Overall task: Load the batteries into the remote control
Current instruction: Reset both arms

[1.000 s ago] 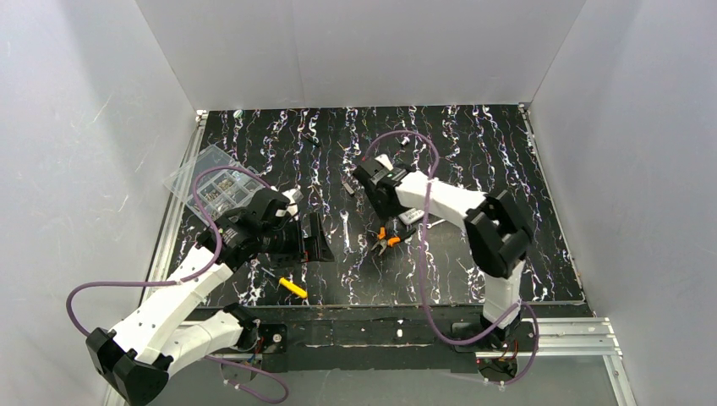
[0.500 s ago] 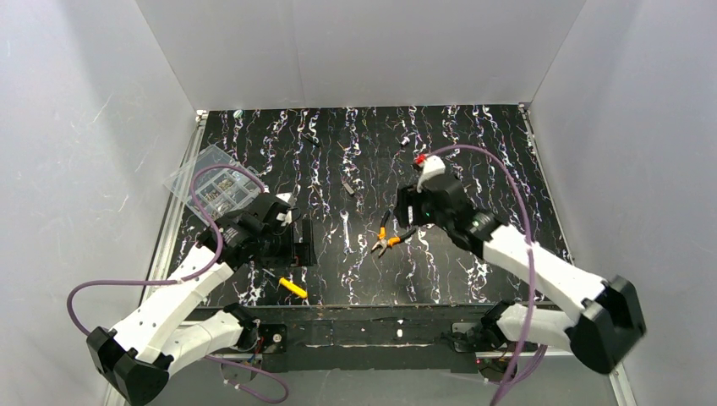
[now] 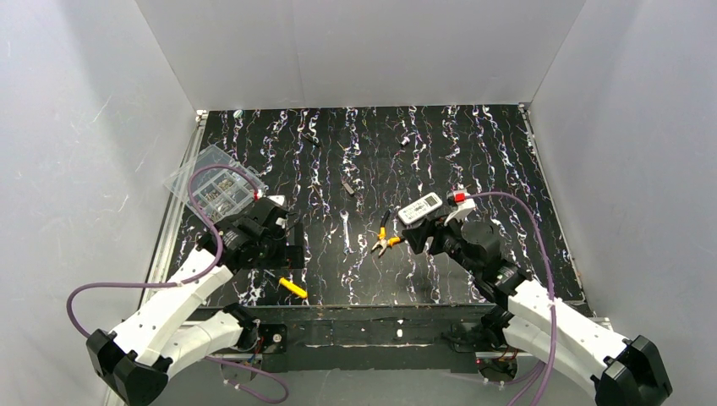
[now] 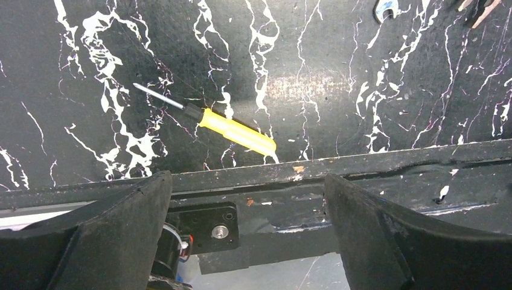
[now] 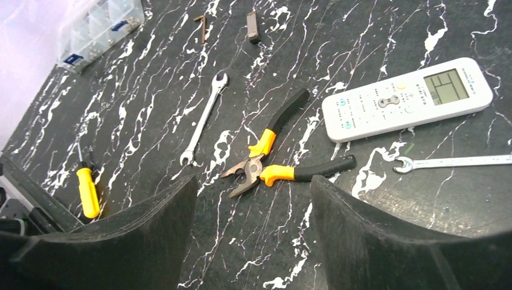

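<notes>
beside the pliers (image 5: 265, 158), white remote control (image 5: 407, 96) lies screen-up.

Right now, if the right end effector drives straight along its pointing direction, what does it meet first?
Probably the yellow-and-black-handled pliers, centred ahead of the right end effector; the white oblong plastic remote control lies off to the side. Depth unclear.

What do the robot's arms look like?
The left arm and right arm are white tubes with chunky black joints. A purple cable loops along each one. The left gripper and right gripper each have two wide, dull black fingers.
</notes>
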Robot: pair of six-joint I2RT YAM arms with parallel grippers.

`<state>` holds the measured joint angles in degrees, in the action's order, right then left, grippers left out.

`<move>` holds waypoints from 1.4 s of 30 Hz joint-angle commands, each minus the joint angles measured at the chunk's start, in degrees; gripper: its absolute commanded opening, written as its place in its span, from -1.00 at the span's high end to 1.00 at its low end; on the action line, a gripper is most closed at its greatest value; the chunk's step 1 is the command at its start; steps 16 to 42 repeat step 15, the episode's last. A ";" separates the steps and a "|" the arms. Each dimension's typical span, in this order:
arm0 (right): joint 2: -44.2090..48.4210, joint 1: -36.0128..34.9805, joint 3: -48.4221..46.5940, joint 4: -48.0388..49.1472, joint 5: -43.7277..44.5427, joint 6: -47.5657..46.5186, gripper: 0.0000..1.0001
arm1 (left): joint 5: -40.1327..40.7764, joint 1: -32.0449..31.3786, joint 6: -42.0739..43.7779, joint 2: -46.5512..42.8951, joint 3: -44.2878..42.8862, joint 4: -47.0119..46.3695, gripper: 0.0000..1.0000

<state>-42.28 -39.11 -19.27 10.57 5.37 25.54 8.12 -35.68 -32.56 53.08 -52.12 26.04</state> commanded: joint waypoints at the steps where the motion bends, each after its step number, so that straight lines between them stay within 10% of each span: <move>1: 3.71 0.09 2.21 5.63 -0.30 2.78 -0.54 | 1.61 0.36 1.50 -1.76 1.22 5.09 -0.97; 42: 3.90 0.09 -1.91 0.00 -1.83 -1.41 -0.54 | -0.25 0.35 -0.24 -4.59 2.55 2.21 -0.97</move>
